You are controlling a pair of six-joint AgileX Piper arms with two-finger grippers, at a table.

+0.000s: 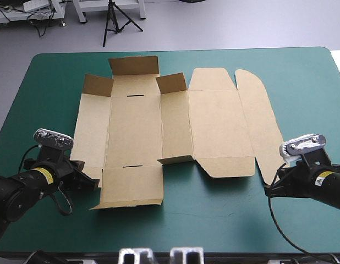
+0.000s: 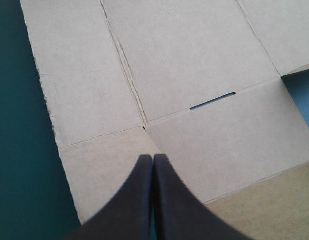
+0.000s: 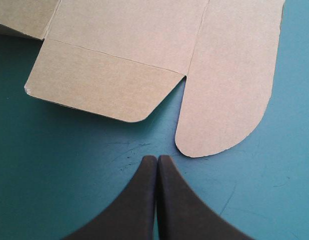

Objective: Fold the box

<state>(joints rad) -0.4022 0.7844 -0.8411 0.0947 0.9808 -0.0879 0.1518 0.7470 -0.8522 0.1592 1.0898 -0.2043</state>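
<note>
Though unfolded, box [image 1: 175,126] under left jaws, ahead of right jaws

A lab or workshop: beyond the counter's [image 1: 302,220] far edge, a grey floor [image 1: 241,25] carries a black tripod [image 1: 111,25] and white benches [image 1: 81,10] (cables [image 1: 40,23] hanging beneath).

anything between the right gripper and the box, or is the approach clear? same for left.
Nothing visible. The right gripper, fingers shut, is over bare teal-green cover. The box lies just ahead, its rounded flap nearest. The left gripper, also shut, is directly over the box's near-left corner.
</note>
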